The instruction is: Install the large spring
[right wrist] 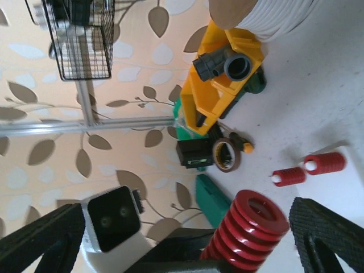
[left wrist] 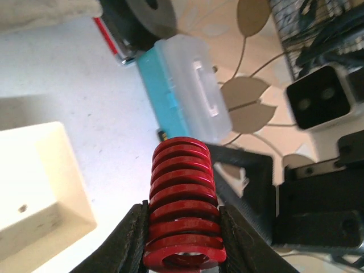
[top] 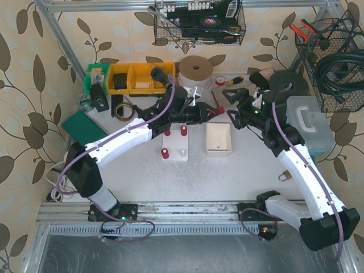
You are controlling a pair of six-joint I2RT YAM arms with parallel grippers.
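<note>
White table (top: 250, 170), cream tray (top: 219, 139) nearby; left fingers (left wrist: 128, 242) tight on large spring (left wrist: 183, 199), right fingers (right wrist: 327, 239) wide apart, seemingly clear.

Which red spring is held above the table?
The large spring, gripped by the left end effector; the three small springs stand on the white block.

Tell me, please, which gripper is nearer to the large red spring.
Left. The left gripper is shut on the large red spring near one end; the right gripper stands wide open around its other end, not gripping it.
</note>
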